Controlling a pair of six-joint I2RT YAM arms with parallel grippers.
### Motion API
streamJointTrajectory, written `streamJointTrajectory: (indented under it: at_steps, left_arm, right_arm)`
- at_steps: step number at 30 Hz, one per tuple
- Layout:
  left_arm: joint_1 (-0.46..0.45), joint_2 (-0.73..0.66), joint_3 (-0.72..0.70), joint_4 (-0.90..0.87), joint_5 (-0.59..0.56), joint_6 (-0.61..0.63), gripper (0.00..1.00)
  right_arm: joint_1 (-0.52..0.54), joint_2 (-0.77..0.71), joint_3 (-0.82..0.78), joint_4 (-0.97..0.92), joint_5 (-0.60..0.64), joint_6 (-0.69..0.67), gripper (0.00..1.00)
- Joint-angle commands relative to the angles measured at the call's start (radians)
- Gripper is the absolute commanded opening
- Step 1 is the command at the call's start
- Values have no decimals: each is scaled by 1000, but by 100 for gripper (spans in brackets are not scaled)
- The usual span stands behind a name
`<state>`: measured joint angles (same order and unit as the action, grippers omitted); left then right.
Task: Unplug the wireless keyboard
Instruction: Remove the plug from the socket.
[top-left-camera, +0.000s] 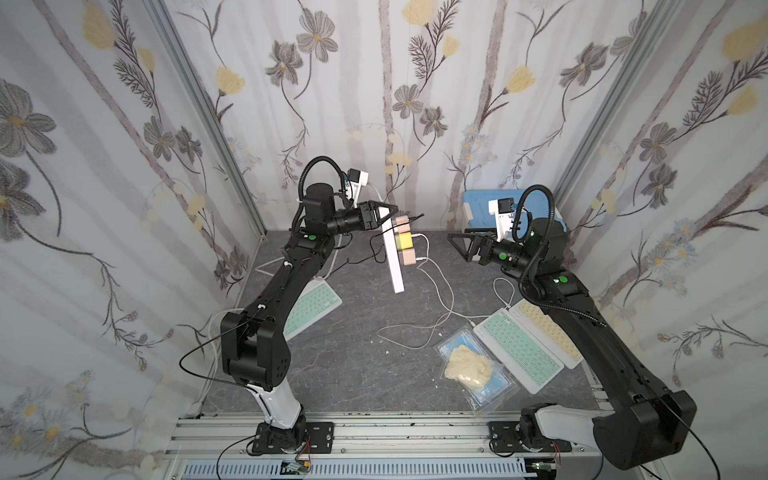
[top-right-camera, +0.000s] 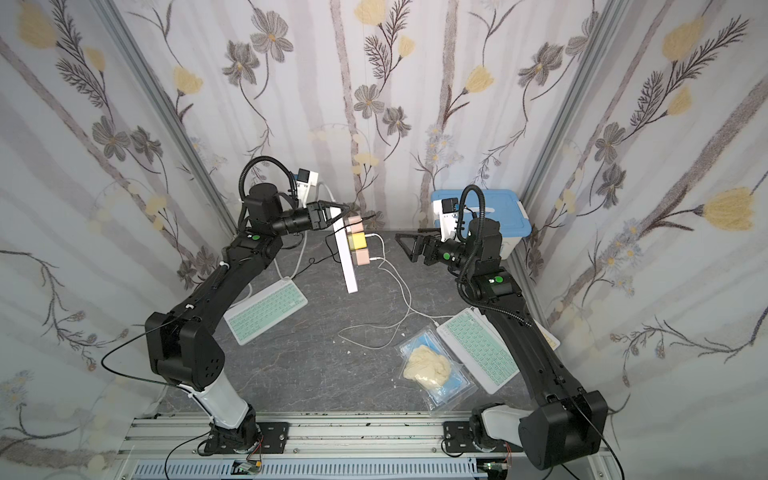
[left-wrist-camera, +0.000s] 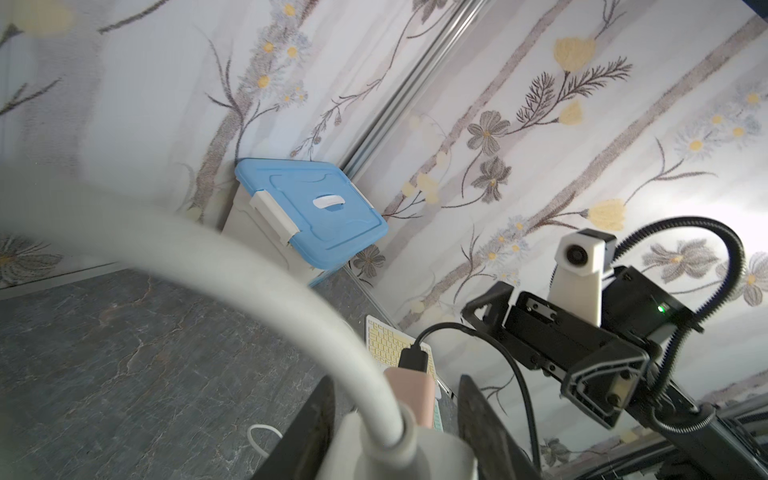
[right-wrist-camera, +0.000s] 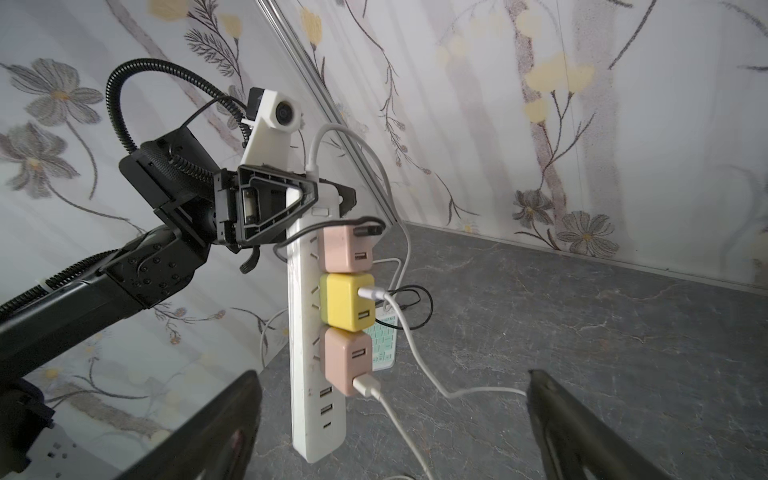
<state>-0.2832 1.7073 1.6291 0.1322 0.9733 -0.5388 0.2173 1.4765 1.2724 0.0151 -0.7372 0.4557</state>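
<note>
1. Right wrist view: a long white plastic power strip (right-wrist-camera: 301, 316) hangs upright above the dark grey marbled table (right-wrist-camera: 582, 332). The left hand (right-wrist-camera: 332, 198) is clamped on its upper end, one finger on each side.
2. Three chargers sit in a column on the strip: an upper pink cube charger (right-wrist-camera: 343, 249), a yellow cube charger (right-wrist-camera: 347, 301) and a lower pink cube charger (right-wrist-camera: 347, 357).
3. A thin black cable (right-wrist-camera: 365, 226) plugs into the upper pink charger. One white cable (right-wrist-camera: 415, 357) leaves the yellow charger, and a second white cable (right-wrist-camera: 399, 419) leaves the lower pink one.
4. In a top view the right hand (top-left-camera: 461, 245) faces the strip, near it but apart, jaws spread wide with nothing between them.
5. A mint-green slim keyboard (top-left-camera: 519, 349) and a pale yellow slim keyboard (top-left-camera: 552, 338) lie side by side on the table under the right arm. White cables trail to their far edges; which charger feeds which I cannot tell.
6. A second mint-green keyboard (top-left-camera: 316, 305) lies under the left arm.
7. A clear plastic bag holding a cream lump (top-left-camera: 469, 365) lies just beside the right-side mint keyboard.
</note>
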Motion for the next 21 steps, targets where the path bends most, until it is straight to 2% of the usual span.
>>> streamJointTrajectory:
  at_steps: [1,4,10,21]
  left_arm:
    - [-13,-28,40,-91,114,187,0]
    - [-30,-28,75,-203,132,296,0]
    - [-53,1,124,-290,166,378,0]
    - [-66,28,156,-333,152,413,0]
  right_arm:
    - [-9,85,89,49,-224,-6,99]
    - [19,181,186,-59,-255,-111,99]
    - [65,272,277,-140,-321,-199,95]
    - [139,384,369,-202,-356,-213,75]
